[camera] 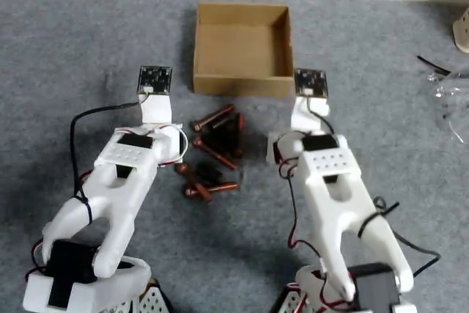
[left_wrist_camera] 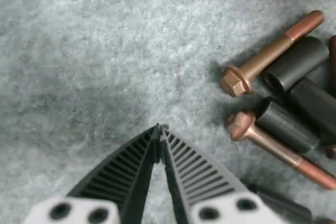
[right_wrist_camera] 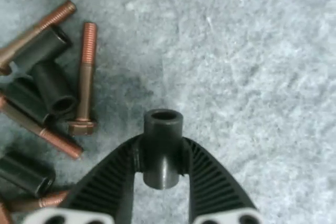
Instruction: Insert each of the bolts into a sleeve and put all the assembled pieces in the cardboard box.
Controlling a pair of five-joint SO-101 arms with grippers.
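One smooth black tubular sleeve (right_wrist_camera: 163, 148)

A sleeve (right_wrist_camera: 163, 124) sits between the right gripper's (right_wrist_camera: 163, 142) jaws. Bolts (right_wrist_camera: 86, 77) and loose sleeves (right_wrist_camera: 52, 87) lie beside them. The cardboard box (camera: 242, 84) lies ahead.

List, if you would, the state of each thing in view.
Cardboard box: open, empty.
Held sleeve: gripped, bore empty.
Right tool: shut on that sleeve.
Left tool: shut, empty.
Bolts: loose on the carpet.
Other sleeves: lying among the bolts, not boxed.
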